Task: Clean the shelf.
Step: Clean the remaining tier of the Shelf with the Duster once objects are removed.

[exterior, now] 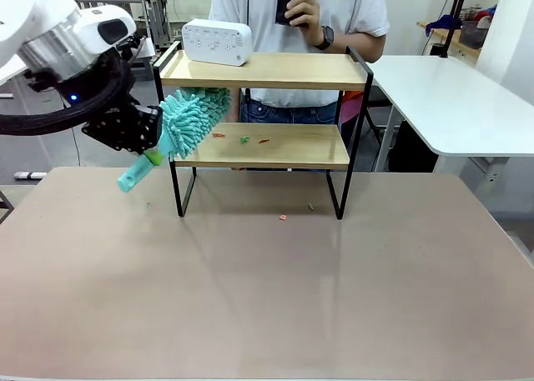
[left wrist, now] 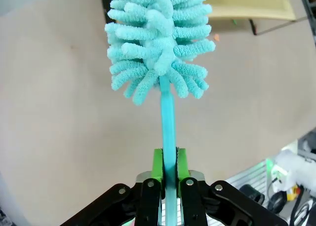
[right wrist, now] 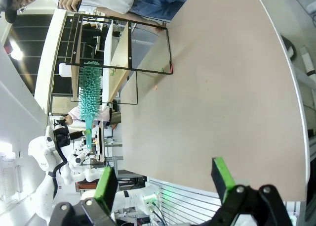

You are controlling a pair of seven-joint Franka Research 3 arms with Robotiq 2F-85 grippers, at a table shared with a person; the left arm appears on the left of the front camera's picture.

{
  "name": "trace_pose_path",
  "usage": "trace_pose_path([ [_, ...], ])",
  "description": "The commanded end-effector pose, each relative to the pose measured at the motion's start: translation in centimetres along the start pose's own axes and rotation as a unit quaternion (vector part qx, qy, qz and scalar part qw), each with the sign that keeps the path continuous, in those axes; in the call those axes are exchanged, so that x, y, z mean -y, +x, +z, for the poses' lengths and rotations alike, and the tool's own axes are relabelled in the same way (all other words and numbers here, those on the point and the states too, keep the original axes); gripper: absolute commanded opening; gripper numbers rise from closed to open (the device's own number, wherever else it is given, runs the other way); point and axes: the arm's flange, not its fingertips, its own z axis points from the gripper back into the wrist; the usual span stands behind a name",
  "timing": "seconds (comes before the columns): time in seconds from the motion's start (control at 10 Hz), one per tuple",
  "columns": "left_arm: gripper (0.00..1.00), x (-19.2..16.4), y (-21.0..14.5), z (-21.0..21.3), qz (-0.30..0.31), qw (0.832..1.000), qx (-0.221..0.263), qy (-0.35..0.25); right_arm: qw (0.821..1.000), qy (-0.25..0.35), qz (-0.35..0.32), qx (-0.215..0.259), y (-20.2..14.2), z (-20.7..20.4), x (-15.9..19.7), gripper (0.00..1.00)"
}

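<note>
A wide, smooth beige surface (exterior: 250,298) fills the lower frame, with open room in front. At upper centre stands the shelf (exterior: 267,71), two pale wooden boards in a thin black frame. Small scraps (exterior: 244,137) lie on its lower board and a white box (exterior: 217,41) on the top. At its left end, a fluffy teal duster (exterior: 188,118) pokes between the boards. The left claw (left wrist: 168,166) pinches the duster's thin handle. The right claw (right wrist: 164,179) gapes wide, holding nothing.
</note>
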Motion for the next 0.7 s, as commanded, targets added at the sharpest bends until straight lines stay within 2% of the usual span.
trace_pose_path([
  [0.0, 0.12, 0.6, 1.6, -0.8, 0.024, 0.999, -0.015, 0.031, 1.000, 0.010, 0.013, 0.007, 0.1, -0.1, -0.1, 1.00],
  [0.2, 0.12, 0.5, 3.3, -2.4, 0.032, 0.998, -0.032, 0.038, 1.000, 0.010, 0.013, 0.007, 0.1, -0.1, -0.1, 1.00],
  [0.5, 0.12, 0.6, 3.9, -3.9, 0.032, 0.996, -0.063, 0.056, 1.000, 0.010, 0.013, 0.007, 0.1, -0.1, -0.1, 1.00],
  [0.6, 0.12, 0.7, 3.9, -4.1, 0.008, 0.996, -0.081, 0.036, 1.000, 0.010, 0.013, 0.007, 0.1, -0.1, -0.1, 1.00],
])
